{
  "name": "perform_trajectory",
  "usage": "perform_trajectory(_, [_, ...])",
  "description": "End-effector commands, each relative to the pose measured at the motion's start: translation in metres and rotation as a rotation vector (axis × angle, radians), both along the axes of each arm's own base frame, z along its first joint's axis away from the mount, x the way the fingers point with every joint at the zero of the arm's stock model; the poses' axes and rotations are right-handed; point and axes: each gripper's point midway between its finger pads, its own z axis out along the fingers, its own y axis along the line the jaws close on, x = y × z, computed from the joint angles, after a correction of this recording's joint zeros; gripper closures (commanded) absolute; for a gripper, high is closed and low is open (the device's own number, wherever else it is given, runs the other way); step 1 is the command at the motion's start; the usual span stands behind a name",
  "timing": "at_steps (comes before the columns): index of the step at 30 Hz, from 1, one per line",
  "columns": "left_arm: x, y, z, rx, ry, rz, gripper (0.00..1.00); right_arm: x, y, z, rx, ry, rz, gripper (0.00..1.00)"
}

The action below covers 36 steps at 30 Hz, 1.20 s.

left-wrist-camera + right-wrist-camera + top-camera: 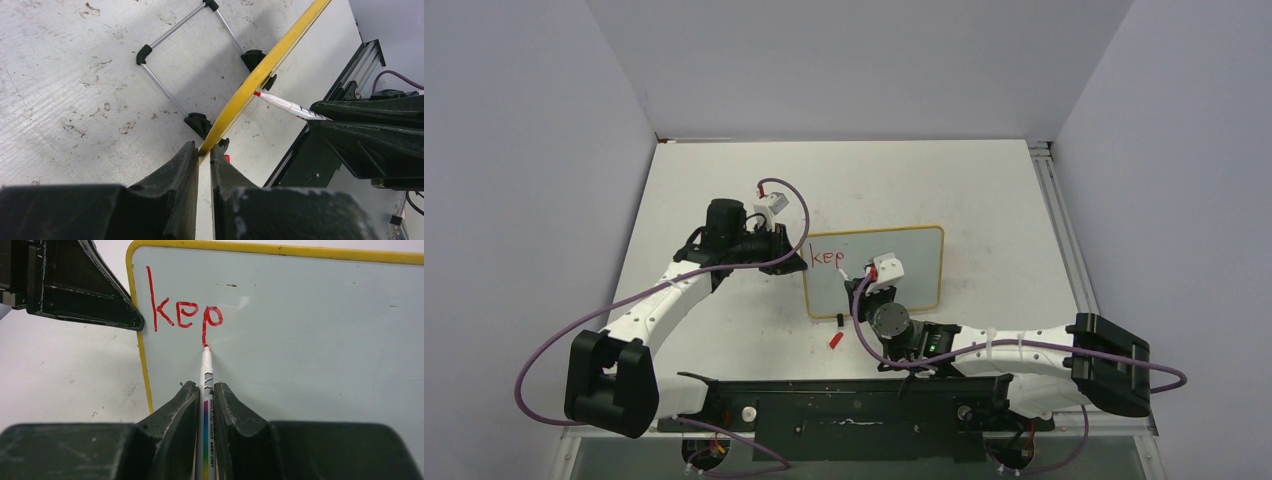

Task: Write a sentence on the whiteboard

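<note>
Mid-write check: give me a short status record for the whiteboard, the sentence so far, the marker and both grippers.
whiteboard: yellow-framed, propped on a wire stand, face toward the arms
sentence: red "kep" only, upper left of the face
marker: red tip on the board at the foot of the p's stem
left gripper: shut on the whiteboard's frame edge beside the k
right gripper: shut on the marker
progress: sentence unfinished

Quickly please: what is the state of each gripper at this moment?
Left gripper: closed on the yellow edge of the whiteboard.
Right gripper: closed, holding the marker.
</note>
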Motion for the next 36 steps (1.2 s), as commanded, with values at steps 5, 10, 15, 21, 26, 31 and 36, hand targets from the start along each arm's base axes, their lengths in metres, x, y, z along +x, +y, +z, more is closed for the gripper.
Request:
perform_trajectory(5, [0.003, -0.005, 0.027, -0.040, -0.069, -0.018, 1.00, 0.006, -0.020, 0.005, 0.002, -0.018, -0.092, 0.95])
perform_trajectory(10, [0.003, -0.005, 0.027, -0.038, -0.071, -0.017, 1.00, 0.006, -0.022, 0.006, 0.005, -0.019, -0.095, 0.95])
perform_trajectory(15, [0.003, -0.004, 0.026, -0.033, -0.072, -0.014, 1.00, -0.001, -0.014, 0.020, 0.023, -0.037, -0.036, 0.95])
perform_trajectory(21, [0.004, -0.004, 0.026, -0.027, -0.071, -0.010, 1.00, -0.010, -0.018, 0.053, 0.062, -0.082, -0.016, 0.95])
perform_trajectory(26, [0.004, -0.003, 0.025, -0.025, -0.071, -0.009, 1.00, -0.005, -0.023, 0.057, 0.033, -0.100, -0.046, 0.95])
perform_trajectory(31, [0.004, -0.003, 0.025, -0.025, -0.070, -0.010, 1.00, -0.001, -0.022, 0.052, 0.017, -0.102, -0.057, 0.95])
perform_trajectory(36, [0.005, -0.003, 0.024, -0.024, -0.068, -0.010, 1.00, 0.005, -0.020, 0.051, 0.019, -0.106, -0.055, 0.95])
